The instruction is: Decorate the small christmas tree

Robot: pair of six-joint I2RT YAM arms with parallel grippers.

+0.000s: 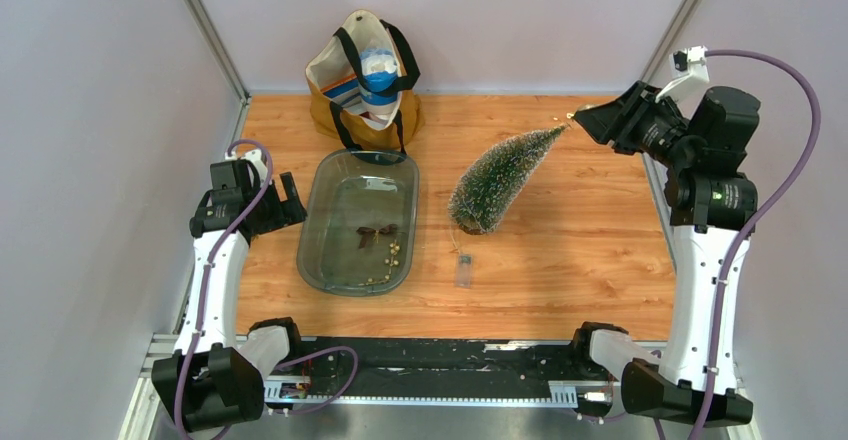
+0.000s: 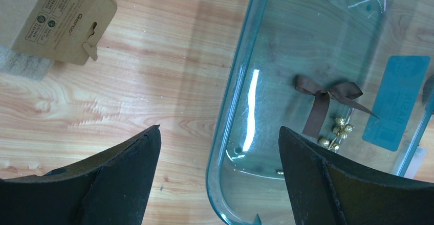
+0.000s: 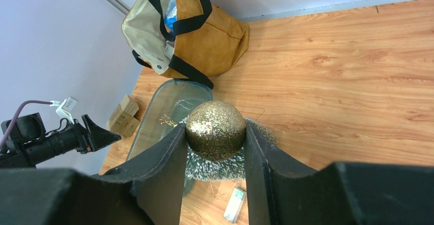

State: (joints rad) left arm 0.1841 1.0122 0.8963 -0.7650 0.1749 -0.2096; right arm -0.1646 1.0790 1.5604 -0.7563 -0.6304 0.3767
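Observation:
The small frosted green Christmas tree (image 1: pixel 495 180) leans over at mid-table, base on the wood, tip pointing up-right to my right gripper (image 1: pixel 580 118). My right gripper (image 3: pixel 215 133) is shut on a gold glitter ball (image 3: pixel 215 129), held right at the tree's tip; the tree's bristles (image 3: pixel 215 166) show just beneath the ball. My left gripper (image 1: pixel 290 200) is open and empty, its jaws (image 2: pixel 219 129) above the table just left of the glass dish (image 2: pixel 230 97). In the dish lie a brown ribbon bow (image 2: pixel 325 94) and small gold beads (image 2: pixel 340 130).
A tan tote bag (image 1: pixel 365 80) with black handles stands at the back behind the dish (image 1: pixel 303 250). A small battery pack (image 1: pixel 463 270) lies in front of the tree, wired to it. A cardboard tag (image 2: pixel 56 20) and small boxes (image 3: pixel 123 115) sit left of the dish.

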